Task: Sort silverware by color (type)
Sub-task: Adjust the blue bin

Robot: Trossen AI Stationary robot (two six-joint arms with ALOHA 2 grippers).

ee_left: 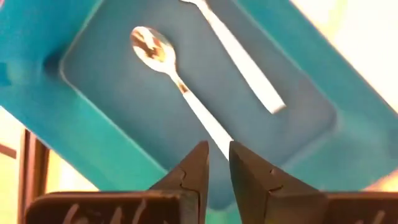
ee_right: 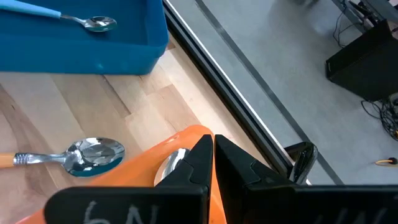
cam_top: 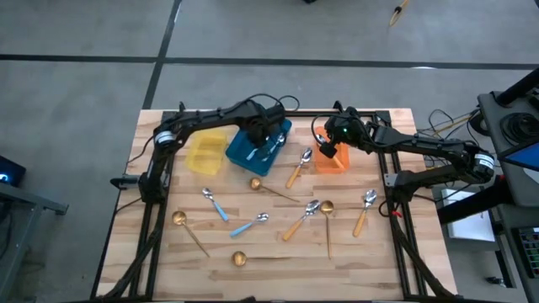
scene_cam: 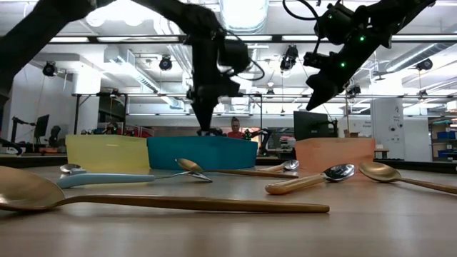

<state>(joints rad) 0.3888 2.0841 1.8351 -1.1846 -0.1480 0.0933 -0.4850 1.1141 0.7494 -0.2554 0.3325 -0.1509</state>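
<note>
In the high view we see the left gripper [cam_top: 263,139] over the blue bin [cam_top: 253,150], where at least one blue-handled spoon [cam_top: 268,150] already lies, so we judge this arm is at the drop-off for blue pieces. The right gripper [cam_top: 330,150] hangs over the orange bin [cam_top: 333,162], and loose spoons lie on the table [cam_top: 379,252] on the near side of both pincers, an orange-handled spoon [cam_top: 296,168] lying between the two bins. In the low view the left pincer points straight down into the blue bin, while the right one sits tilted above the orange bin; a gold spoon [scene_cam: 143,201] lies close to the lens, well apart from both. In the left wrist view the fingers [ee_left: 193,171] stand slightly parted with nothing between them, and two blue-handled spoons rest on the bin floor just beyond the tips, one right ahead of the gap, which we read as a release just made. In the right wrist view the fingers [ee_right: 202,155] are pressed together, empty, directly above the orange bin's rim, a silver bowl showing inside it; another orange-handled spoon lies on the wood just beside that bin.
</note>
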